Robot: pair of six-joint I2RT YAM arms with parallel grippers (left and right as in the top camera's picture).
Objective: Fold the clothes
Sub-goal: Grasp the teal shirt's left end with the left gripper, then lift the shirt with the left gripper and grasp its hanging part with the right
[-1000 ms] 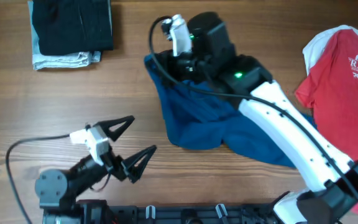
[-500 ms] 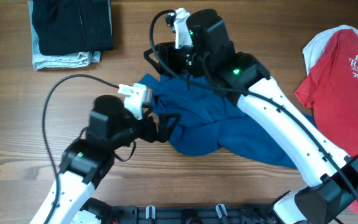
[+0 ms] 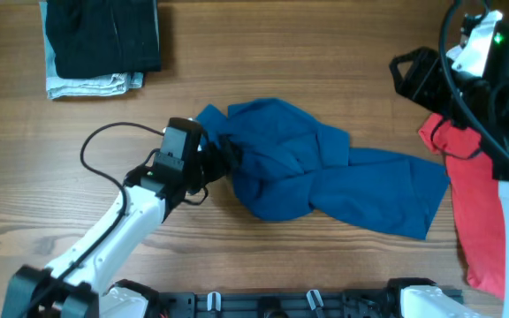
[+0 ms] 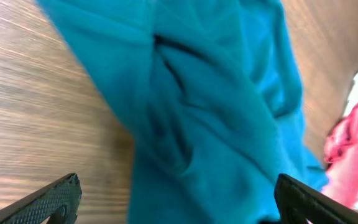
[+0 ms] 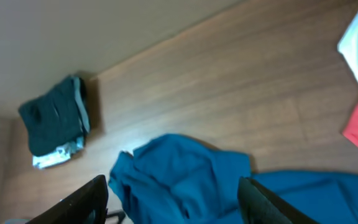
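Both spread: left fingers (image 4: 55,198) at blue shirt (image 3: 307,168), right fingers (image 5: 89,199) near red T-shirt (image 3: 477,208).

**Overhead:** even, diffuse illum. from above; wood table (image 3: 325,44) mid-bright, no hot spots. Shadows soft & short, chiefly in folds of the blue shirt (image 3: 325,177). Focus sharp across frame.

**Left wrist:** heavy motion blur; grain smeared to streaks, shirt colour shifted to bright teal, red T-shirt (image 4: 353,134) at rt edge a soft smudge.

**Right wrist:** dimmer, soft focus overall; pale sheen on wood nr centre; dark folded stack (image 5: 55,121) shows little detail.
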